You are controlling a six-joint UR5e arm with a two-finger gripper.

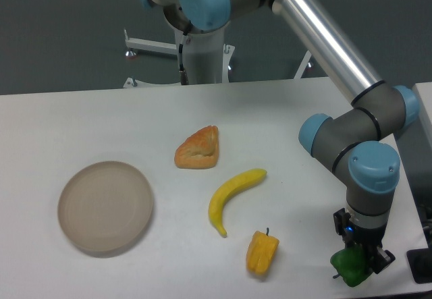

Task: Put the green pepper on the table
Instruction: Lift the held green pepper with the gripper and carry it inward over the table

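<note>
Count: one green pepper (349,266), one yellow pepper (262,252), one banana (231,189), one pastry wedge (198,148), one beige plate (104,206). Yellow pepper, banana, pastry and plate are sitting on the white table (81,127); dark wall behind. My gripper (361,262) is clamping the green pepper at the table's near right corner; can't tell whether it is touching the surface. Pepper is looking glossy, lumpy and dark green.

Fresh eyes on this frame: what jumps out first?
The gripper at the table's near right corner, closed on the green pepper. Next, the food in the middle: banana, yellow pepper, pastry. A beige plate sits left.
</note>
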